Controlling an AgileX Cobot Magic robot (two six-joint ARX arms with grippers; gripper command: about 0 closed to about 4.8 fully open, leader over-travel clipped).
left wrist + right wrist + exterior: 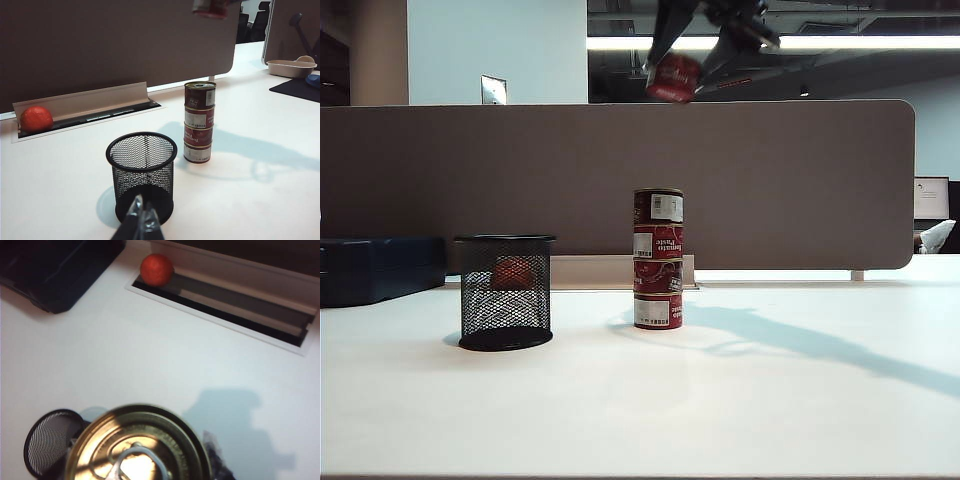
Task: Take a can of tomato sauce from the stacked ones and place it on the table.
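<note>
A can of tomato sauce (673, 78) is held high above the stack of cans (658, 258), gripped by the right gripper (705, 60), whose jaws are closed on its sides. The height suggests the can is being carried clear of the stack so that nothing below is knocked. It has not yet been set on the table (740, 400).

Four cans are seen in the stack, standing upright one on another. A black mesh cup (505, 292) stands beside the stack, apart from it. Behind the stack runs a brown divider panel (620, 170), and at its foot a cable slot, where an orange ball (36, 118) rests; in the exterior view that ball is seen only through the mesh of the cup.

In the right wrist view the can's metal lid (137, 445) with its pull tab fills the lower part of the picture, tilted toward the camera, so the red body is hidden there. The stack itself is not shown in that view; only the cup and the ball are, far below the can.

The left gripper (141, 222) is shown only in the left wrist view, low over the table, on the far side of the cup from the stack. Its fingers are pressed together with nothing between them, and it appears parked out of the way. In that view only the bottom of the lifted can shows above the stack.
</note>
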